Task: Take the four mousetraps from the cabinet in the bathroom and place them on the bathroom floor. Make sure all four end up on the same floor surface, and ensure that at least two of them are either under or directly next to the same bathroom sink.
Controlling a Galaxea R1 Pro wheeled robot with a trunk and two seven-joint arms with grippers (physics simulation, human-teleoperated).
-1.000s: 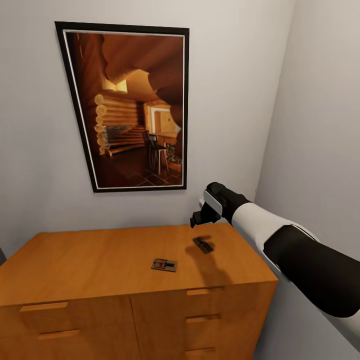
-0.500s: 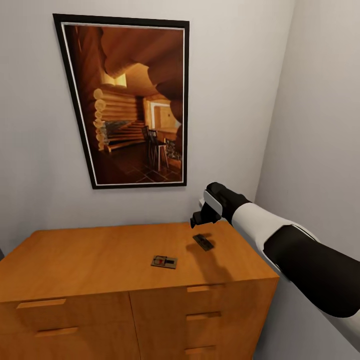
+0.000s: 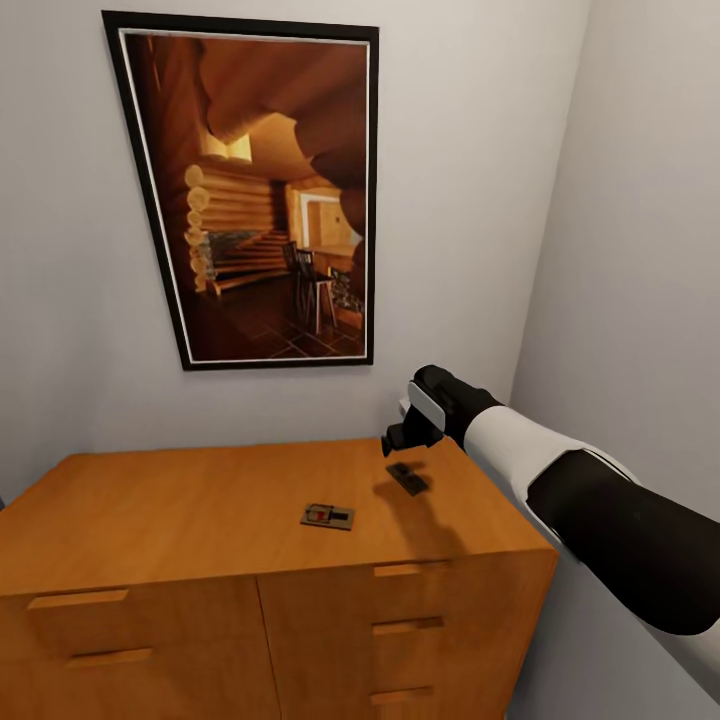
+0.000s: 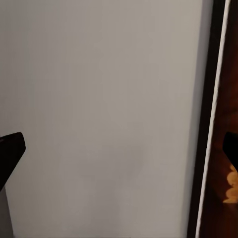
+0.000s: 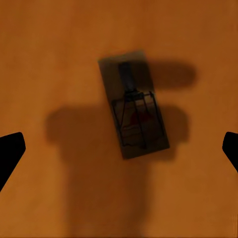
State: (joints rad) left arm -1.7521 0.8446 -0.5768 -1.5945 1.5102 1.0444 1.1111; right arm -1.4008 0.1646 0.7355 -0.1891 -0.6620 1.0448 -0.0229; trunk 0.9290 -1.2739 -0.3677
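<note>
Right pincer [image 3: 395,440] spread apart, empty, hovering above small tan wooden mousetrap with dark wire [image 5: 134,111], centre of right wrist frame. Second mousetrap [image 3: 327,516] mid-frame on orange-brown wooden cabinet [image 3: 180,510].

Risks: thin board slipping from grip; skewed trap escaping closing tips.

Left pincer [image 4: 119,148] spread apart, facing wall.

No readable writing.

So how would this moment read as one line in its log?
phase: pre-grasp | right gripper: open, above mousetrap | second mousetrap: on cabinet | left gripper: open, facing wall

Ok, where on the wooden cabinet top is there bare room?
Bare: the orange-brown wooden cabinet top left of the flat tan mousetrap. Crowded: the right end, where a second mousetrap lies in shadow beneath the open right gripper.
</note>
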